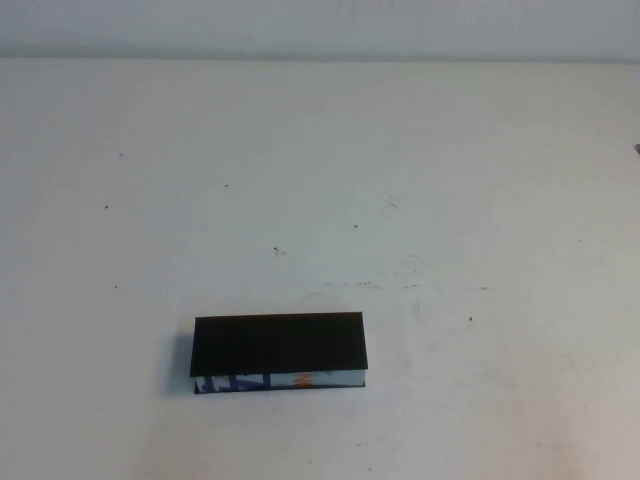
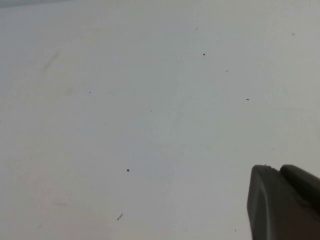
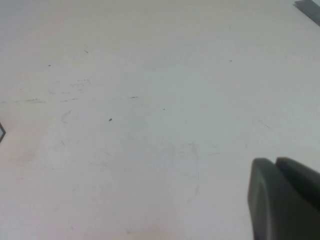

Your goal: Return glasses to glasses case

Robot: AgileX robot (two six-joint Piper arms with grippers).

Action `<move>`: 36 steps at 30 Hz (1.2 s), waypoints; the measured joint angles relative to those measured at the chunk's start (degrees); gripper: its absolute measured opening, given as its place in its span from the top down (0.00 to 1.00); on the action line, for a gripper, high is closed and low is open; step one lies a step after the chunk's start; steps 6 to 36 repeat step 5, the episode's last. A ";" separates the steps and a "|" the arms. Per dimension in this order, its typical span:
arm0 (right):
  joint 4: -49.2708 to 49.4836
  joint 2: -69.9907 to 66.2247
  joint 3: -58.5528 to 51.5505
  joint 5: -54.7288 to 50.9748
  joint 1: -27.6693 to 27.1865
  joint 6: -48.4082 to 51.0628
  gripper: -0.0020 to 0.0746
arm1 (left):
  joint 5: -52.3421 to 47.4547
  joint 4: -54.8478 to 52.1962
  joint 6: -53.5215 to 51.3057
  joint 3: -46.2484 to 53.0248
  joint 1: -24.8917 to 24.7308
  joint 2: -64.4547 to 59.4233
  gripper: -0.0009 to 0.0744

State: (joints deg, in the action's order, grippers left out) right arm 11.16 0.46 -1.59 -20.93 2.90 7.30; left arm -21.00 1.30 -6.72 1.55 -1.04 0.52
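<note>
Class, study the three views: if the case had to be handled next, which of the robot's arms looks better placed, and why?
Probably the left. The glasses case, lid shut, lies left of the table's centre. Neither arm shows from above; the left claw and right claw both face bare table. No glasses are visible.

1. Shows a bare white table, scattered with tiny dark specks (one near the middle, a few toward the far edge).
2. Shows the left gripper as a dark grey rounded part at one corner, poised over the surface, touching nothing visible.
</note>
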 joint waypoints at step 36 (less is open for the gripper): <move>0.00 0.00 0.00 0.00 0.00 0.00 0.99 | 0.00 0.00 0.00 0.00 0.00 0.00 0.99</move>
